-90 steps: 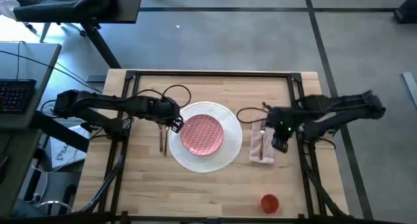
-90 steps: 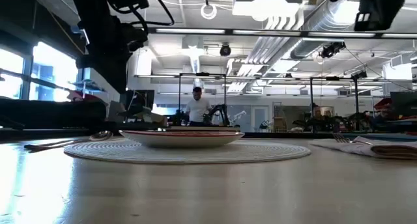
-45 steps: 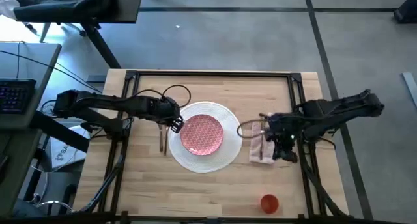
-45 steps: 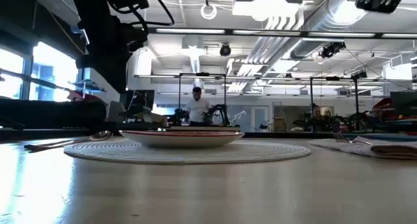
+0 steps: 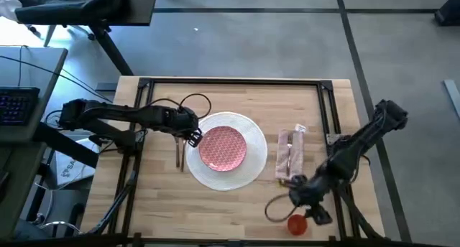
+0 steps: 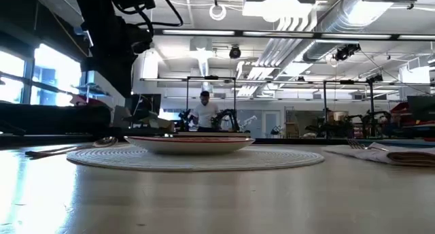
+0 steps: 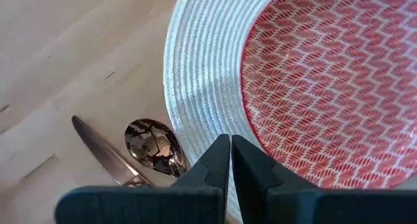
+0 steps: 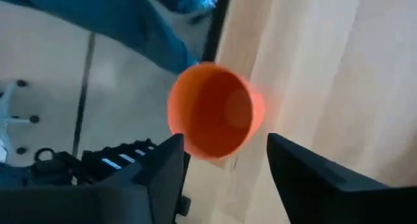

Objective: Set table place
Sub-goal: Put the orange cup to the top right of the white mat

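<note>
Table front edge, orange cup, right pincer wide open above, left pincer closed, empty

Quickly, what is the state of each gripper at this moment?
Left gripper: fingers shut, holding nothing, over the white plate's rim.
Right gripper: fingers open, empty, just at the orange cup.

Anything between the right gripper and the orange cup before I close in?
Nothing. In the right wrist view the open right gripper looks straight at the orange cup, with only bare table between.
</note>
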